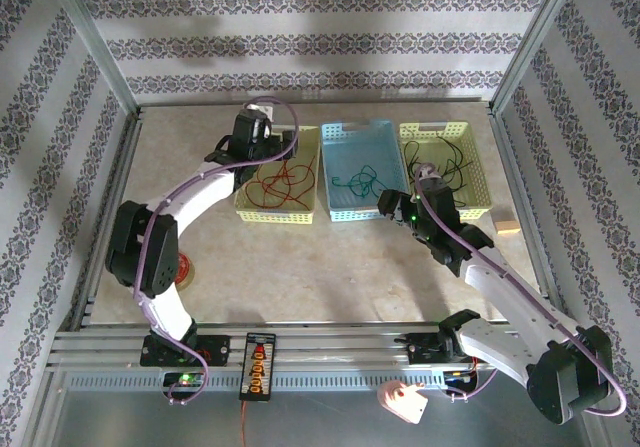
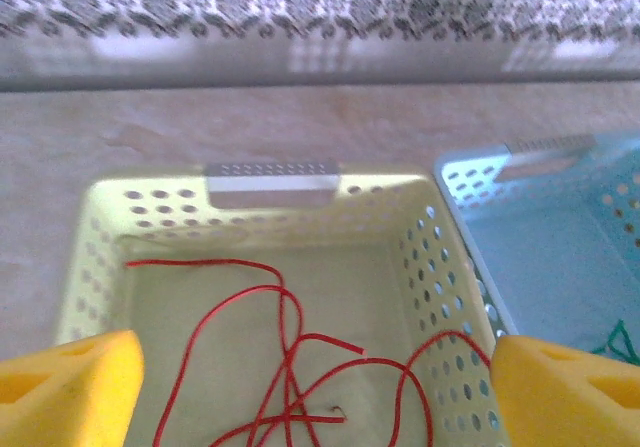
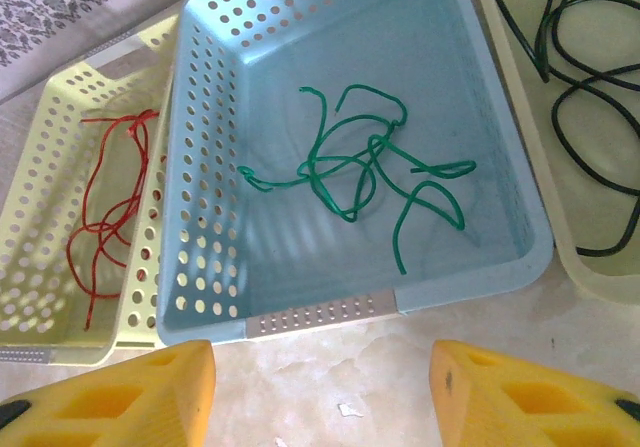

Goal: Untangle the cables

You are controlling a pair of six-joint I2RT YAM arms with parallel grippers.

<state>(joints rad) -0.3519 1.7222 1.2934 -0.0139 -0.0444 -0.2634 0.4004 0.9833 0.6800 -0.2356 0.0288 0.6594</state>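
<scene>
The table [image 1: 300, 267] has a pale, marbled beige top framed by metal rails. Three perforated plastic baskets stand on it in a row across the far half. A pale yellow basket [image 1: 272, 217] sits at about 11 o'clock from the table's middle, a light blue basket [image 1: 352, 215] at 1 o'clock and a second yellow basket [image 1: 478, 167] at 2 o'clock, each just beside its neighbour. A small wooden block [image 1: 508, 226] lies at 3 o'clock near the right rail. A small round brownish object [image 1: 185, 269], too small to identify, lies at 9 o'clock. A tiny white scrap [image 3: 349, 408] lies on the bare top at 6 o'clock from the blue basket.
</scene>
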